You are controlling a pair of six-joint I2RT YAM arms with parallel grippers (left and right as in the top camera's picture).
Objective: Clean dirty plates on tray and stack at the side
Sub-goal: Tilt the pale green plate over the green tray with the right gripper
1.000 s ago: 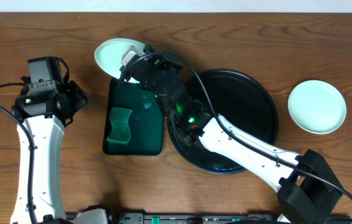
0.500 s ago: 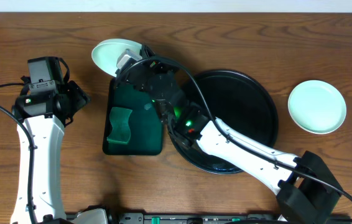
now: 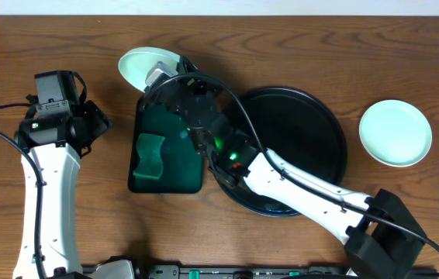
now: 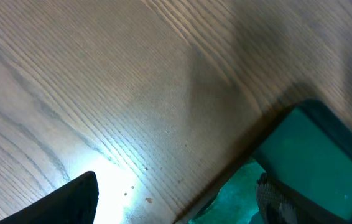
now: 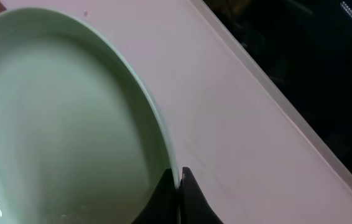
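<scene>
My right jaws are pressed tight on the rim of one plate (image 3: 143,63). In the right wrist view the thin edge of this plate (image 5: 58,124) goes down between my two dark fingertips (image 5: 191,199). I hold it tilted, at about 10 o'clock from the black tray (image 3: 312,124), just over the far end of the green tray (image 3: 181,167), in which a sponge (image 3: 151,153) lies. My left jaws stand wide with nothing between them, over the bare tabletop (image 3: 281,46) at 9 o'clock from the green tray. They take no part in the work at this moment. A second plate (image 3: 395,132) lies flat on the tabletop at 3 o'clock from the black tray, well apart from it. I see no smudge on it, so I judge that this one is finished and marks the place for the stack. The black tray shows no plate on the part that I can see, but my right arm (image 3: 305,190) crosses over it and hides some of it. On the plate I hold, the visible part looks pale and glossy without a green mark, but I cannot tell if it is already wiped. I think the task is around the middle: one plate is put aside, one is in my grip and must go on top of the first. I can find only these two plates.
</scene>
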